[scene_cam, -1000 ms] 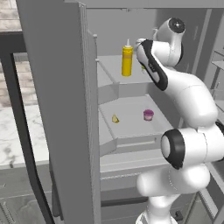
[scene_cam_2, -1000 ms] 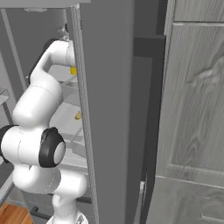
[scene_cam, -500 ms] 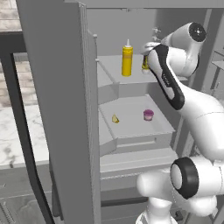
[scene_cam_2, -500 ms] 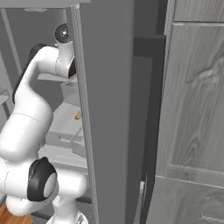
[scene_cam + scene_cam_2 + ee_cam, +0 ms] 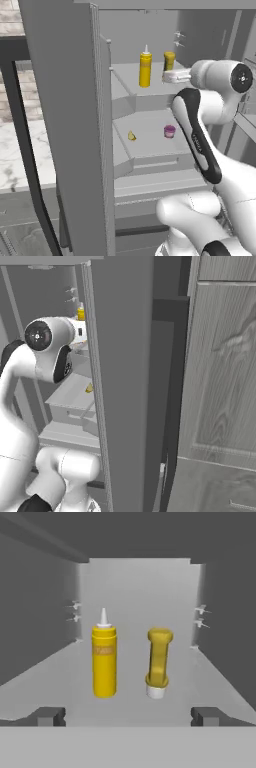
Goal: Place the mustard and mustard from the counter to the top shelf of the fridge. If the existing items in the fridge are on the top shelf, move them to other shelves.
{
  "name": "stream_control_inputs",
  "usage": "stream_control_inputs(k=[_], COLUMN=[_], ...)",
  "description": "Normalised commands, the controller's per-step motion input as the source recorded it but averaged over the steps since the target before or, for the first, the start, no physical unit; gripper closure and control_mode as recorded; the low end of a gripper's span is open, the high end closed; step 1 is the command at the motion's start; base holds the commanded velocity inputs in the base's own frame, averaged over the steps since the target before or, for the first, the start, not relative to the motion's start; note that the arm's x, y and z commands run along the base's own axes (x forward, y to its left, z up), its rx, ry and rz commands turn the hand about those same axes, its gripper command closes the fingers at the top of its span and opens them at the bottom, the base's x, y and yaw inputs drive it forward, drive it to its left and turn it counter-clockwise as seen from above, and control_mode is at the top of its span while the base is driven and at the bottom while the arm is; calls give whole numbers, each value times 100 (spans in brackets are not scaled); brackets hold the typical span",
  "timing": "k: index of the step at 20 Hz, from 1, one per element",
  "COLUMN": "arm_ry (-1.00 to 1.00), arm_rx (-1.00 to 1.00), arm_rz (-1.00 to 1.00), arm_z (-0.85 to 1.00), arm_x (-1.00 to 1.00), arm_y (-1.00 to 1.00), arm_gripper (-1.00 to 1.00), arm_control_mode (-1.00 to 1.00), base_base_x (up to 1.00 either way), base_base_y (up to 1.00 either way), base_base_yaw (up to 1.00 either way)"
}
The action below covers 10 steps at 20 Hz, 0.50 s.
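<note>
Fingers (image 5: 50, 715) spread wide and empty, gripper (image 5: 128, 716) just off the near edge of the pale grey top shelf (image 5: 130, 82), tall yellow squeeze bottle (image 5: 104, 662) left and shorter dark-yellow bottle (image 5: 158, 663) right standing there, likely just released; pink cup (image 5: 169, 131) and yellow wedge (image 5: 131, 135) one shelf lower.

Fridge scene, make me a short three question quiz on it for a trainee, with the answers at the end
1. True or false: both mustard bottles, the tall squeeze bottle and the shorter darker bottle, stand on the top shelf of the fridge.
2. Which shelf holds the pink cup and the yellow wedge? A) the top shelf B) the shelf below it C) the counter
3. Fill in: the gripper is ____ and holds nothing.

Key: 1 true; 2 B; 3 open.
</note>
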Motion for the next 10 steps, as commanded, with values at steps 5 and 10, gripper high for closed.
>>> stream_control_inputs(k=[5, 10], arm_ry=[-5, 0], arm_rx=[-18, -10], arm_rz=[0, 0], arm_z=[1, 0], arm_x=[-100, -100], arm_y=[61, 34], arm_gripper=[-100, -100], arm_control_mode=[-100, -100], base_base_x=[0, 0], base_base_y=[0, 0], base_base_yaw=[0, 0])
